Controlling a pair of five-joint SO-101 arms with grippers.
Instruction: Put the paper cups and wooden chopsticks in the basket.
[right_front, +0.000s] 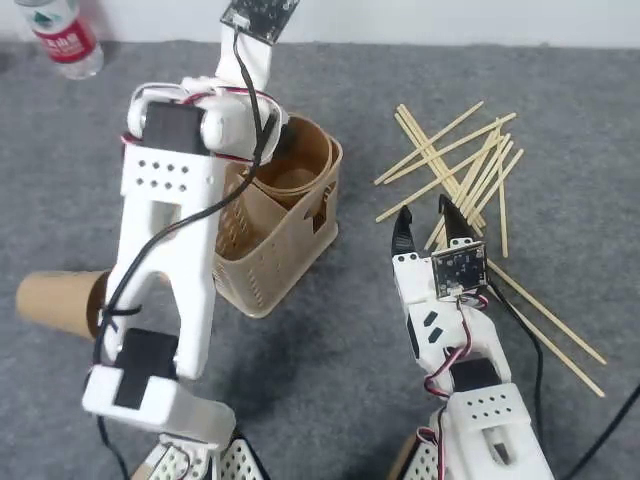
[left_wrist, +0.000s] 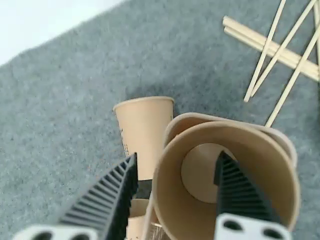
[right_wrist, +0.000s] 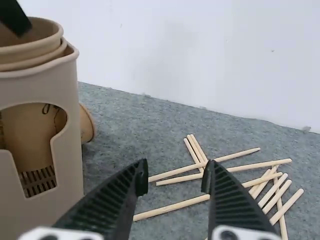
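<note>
- The stacked cups (right_front: 296, 182) stand in the basket (right_front: 270, 262).
- The lone cup (right_front: 55, 300) lies on the tabletop (right_front: 330, 380), left of the basket.
- The chopsticks (right_front: 465, 170) lie scattered right of the basket.
- The bottle (right_front: 65, 38) lies behind the basket, far left.

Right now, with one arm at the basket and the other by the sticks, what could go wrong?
The left fingers straddle the wall of a cup in the basket; pulling away could drag it out or tip the basket.
The chopsticks lie crossed, so the open right fingers might scatter them.
A loose cup lies on its side and could roll if bumped.
</note>
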